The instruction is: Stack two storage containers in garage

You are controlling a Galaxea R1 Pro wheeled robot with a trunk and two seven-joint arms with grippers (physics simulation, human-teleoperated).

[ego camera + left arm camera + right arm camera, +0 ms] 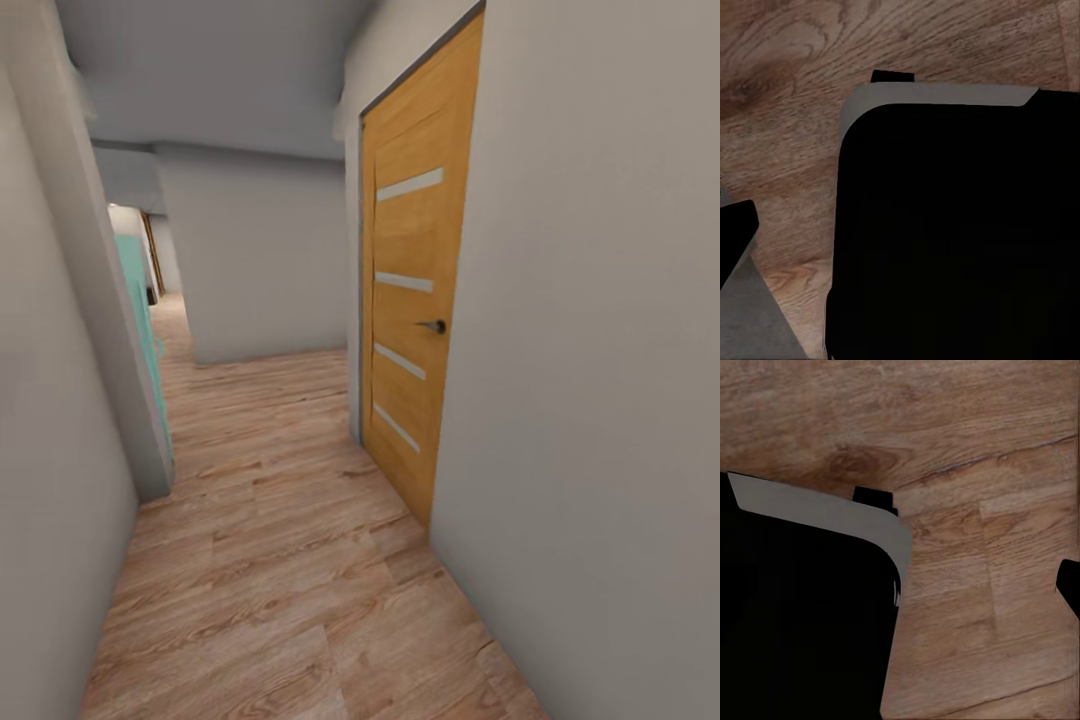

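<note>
Head view: a narrow corridor with light wood plank flooring (270,560) ran between plain grey-white walls (600,400), with a closed orange-brown wooden door (415,300) bearing four pale horizontal inserts and a dark lever handle (433,326) on the right, and a strip of teal panel (140,320) at an opening on the left. Wrist views: each camera looked down on the same plank flooring past a large black body with a grey rounded rim (945,96), beside the left arm and again beside the right (832,514). The orange-red storage containers were not to be seen along this stretch of corridor, and whether the fingers of either arm were released or clenched could not be told.
</note>
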